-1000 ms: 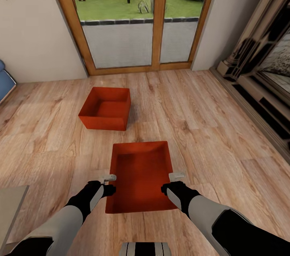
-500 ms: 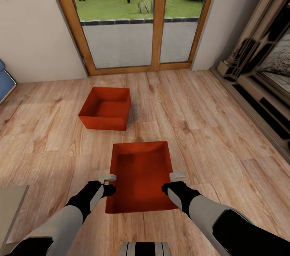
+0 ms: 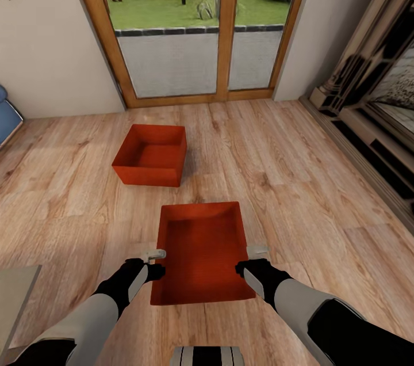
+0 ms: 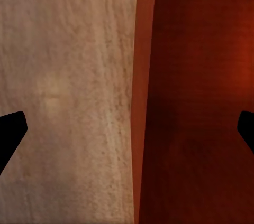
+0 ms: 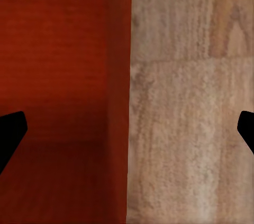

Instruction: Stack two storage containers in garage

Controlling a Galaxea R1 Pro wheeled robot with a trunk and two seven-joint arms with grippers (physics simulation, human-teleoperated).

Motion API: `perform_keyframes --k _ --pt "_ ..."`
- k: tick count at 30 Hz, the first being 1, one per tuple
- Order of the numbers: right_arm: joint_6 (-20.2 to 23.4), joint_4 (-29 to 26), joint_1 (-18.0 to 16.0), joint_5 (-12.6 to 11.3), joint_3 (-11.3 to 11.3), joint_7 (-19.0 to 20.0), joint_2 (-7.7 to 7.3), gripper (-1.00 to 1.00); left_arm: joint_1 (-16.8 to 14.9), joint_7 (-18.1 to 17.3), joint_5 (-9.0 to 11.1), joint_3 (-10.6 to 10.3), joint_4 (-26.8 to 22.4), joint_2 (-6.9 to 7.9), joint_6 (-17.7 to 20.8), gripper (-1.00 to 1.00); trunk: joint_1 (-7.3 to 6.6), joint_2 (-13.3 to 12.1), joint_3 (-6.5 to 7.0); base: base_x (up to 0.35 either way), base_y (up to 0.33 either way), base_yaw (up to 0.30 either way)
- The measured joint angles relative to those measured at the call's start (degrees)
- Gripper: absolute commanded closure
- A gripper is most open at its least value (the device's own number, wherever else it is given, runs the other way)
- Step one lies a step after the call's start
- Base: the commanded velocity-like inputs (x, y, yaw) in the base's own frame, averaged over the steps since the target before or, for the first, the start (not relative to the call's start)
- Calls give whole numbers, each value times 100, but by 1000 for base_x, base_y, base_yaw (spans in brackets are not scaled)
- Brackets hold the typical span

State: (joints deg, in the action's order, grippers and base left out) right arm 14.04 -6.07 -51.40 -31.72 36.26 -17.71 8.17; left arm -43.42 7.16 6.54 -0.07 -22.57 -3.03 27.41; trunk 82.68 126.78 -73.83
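Containers number two, both orange-red open-topped bins on the light wood-plank floor of the living room. With the wood-framed glass doors as landmark: the far storage container sits closer to the doors, a little to their left side, and the near storage container lies farther from the doors, well apart from the first, directly before the robot. Two arms reach down to the near bin, one at each long side. The left gripper is at the bin's left wall, and in the left wrist view that wall's edge runs between the two dark fingers, which stand wide apart, one over the floor and one over the bin's inside. The right gripper is at the right wall; in the right wrist view the wall likewise lies between two wide-set fingers. Neither pair is pressed against the wall. A blue sofa corner shows left of the doors, and a dark fireplace surround to their right.
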Motion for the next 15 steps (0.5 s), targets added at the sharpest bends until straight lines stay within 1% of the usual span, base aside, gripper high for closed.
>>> perform_keyframes --k 4,11,15 --pt "0 1 0 0 7 0 29 -100 0 0 6 0 0 -1 0 -100 0 0 0 0 0 0" --pt "0 0 0 0 8 0 37 -100 0 0 13 0 0 -1 0 -100 0 0 0 0 0 0" --pt "0 -2 0 0 8 0 35 -100 0 -2 14 0 0 -3 0 -100 87 159 -71 0 0 0"
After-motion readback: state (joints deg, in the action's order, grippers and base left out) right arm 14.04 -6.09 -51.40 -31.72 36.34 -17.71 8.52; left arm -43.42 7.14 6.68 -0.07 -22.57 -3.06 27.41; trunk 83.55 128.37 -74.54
